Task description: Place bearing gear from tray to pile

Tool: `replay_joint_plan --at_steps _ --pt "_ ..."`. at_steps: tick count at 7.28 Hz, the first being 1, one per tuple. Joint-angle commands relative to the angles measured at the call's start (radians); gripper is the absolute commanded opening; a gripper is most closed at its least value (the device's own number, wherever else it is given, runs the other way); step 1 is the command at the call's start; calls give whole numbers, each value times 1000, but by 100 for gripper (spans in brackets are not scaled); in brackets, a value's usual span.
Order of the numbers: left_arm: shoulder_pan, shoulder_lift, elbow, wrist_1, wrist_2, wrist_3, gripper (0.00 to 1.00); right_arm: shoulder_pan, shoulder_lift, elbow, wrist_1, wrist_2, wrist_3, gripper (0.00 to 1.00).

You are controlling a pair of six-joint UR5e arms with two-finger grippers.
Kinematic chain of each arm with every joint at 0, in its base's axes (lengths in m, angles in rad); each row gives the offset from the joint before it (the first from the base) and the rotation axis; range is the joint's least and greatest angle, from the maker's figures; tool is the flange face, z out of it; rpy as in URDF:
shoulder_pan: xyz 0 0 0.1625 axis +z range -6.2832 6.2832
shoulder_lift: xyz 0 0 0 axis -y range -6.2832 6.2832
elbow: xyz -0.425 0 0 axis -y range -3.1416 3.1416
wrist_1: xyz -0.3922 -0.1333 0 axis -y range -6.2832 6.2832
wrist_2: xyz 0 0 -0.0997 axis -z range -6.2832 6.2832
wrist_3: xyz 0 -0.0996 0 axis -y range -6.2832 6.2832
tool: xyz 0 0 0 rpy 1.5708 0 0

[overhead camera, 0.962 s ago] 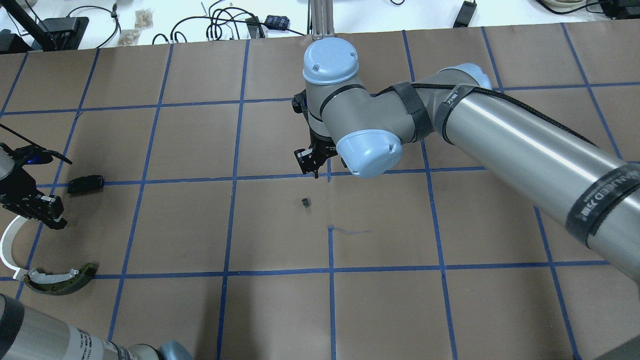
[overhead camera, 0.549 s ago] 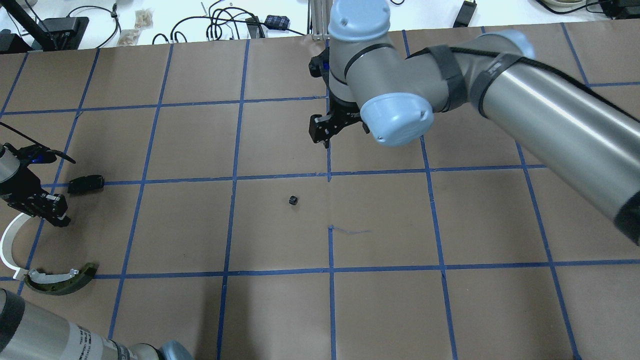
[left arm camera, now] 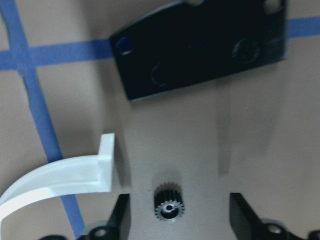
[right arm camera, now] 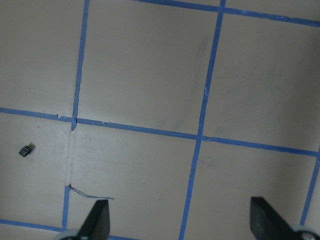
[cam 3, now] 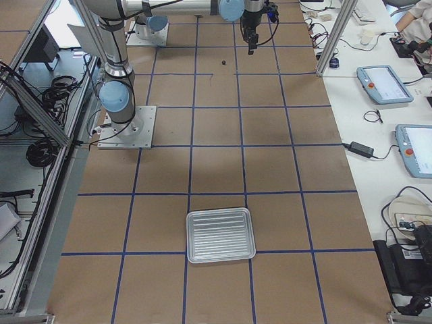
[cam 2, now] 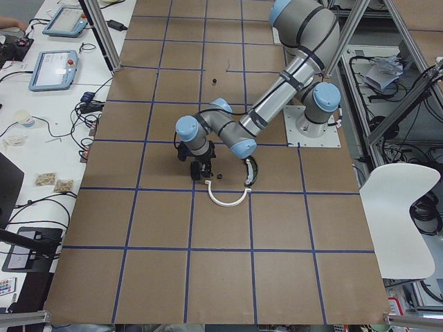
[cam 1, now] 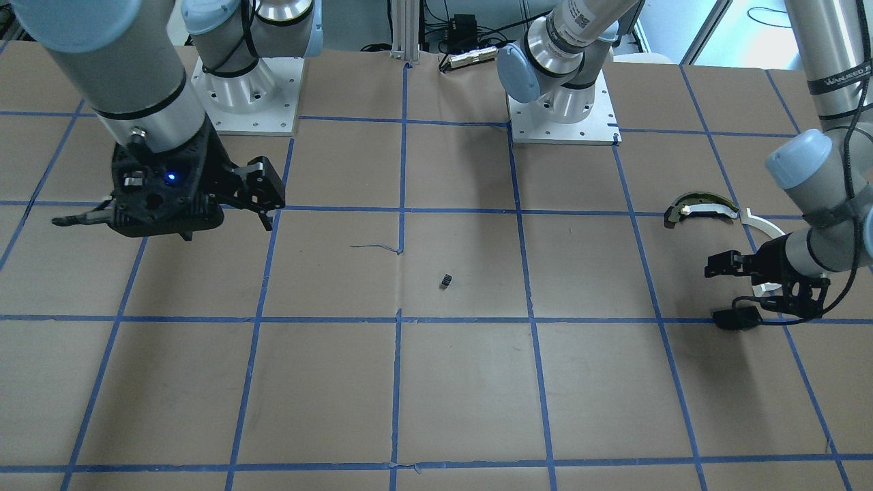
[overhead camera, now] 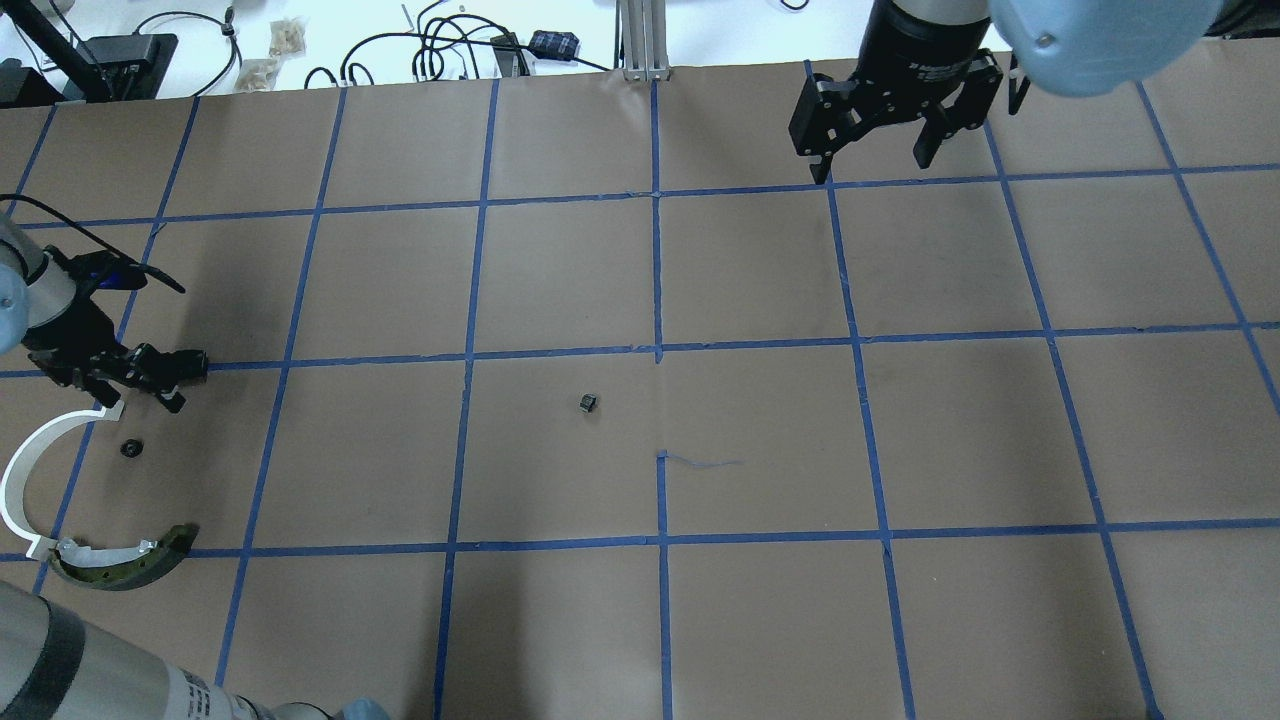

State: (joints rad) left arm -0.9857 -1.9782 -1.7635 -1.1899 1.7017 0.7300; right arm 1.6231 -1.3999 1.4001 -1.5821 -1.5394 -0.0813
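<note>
A tiny black toothed bearing gear with a centre hole lies on the paper in the pile, between the white half-ring strip and the flat black plate. The dark curved piece lies below them. My left gripper is open and empty, raised over the plate's edge; in its wrist view the fingers straddle the gear without touching it. A second tiny black ribbed part lies alone mid-table. My right gripper is open and empty, far back right of that part.
An empty silver tray stands at the table's right end, far from both grippers. Blue tape lines grid the brown paper. Cables and boxes lie beyond the far edge. The second small part shows in the right wrist view.
My right arm has swung from mid-table to the back right, and the small part there rolled slightly left. My left gripper moved off toward the black plate, uncovering the gear.
</note>
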Motion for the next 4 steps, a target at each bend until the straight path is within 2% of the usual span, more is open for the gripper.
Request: replay_joint_plan --at_steps 1,2,4 --pt "-242 73 24 -51 -32 -136 100 -25 -57 16 33 -5 3 100" --pt "-337 82 24 -51 -113 -241 100 -23 -89 37 27 -8 18 100" --pt "-567 78 24 -16 -122 -328 100 -25 -143 121 14 -53 18 100"
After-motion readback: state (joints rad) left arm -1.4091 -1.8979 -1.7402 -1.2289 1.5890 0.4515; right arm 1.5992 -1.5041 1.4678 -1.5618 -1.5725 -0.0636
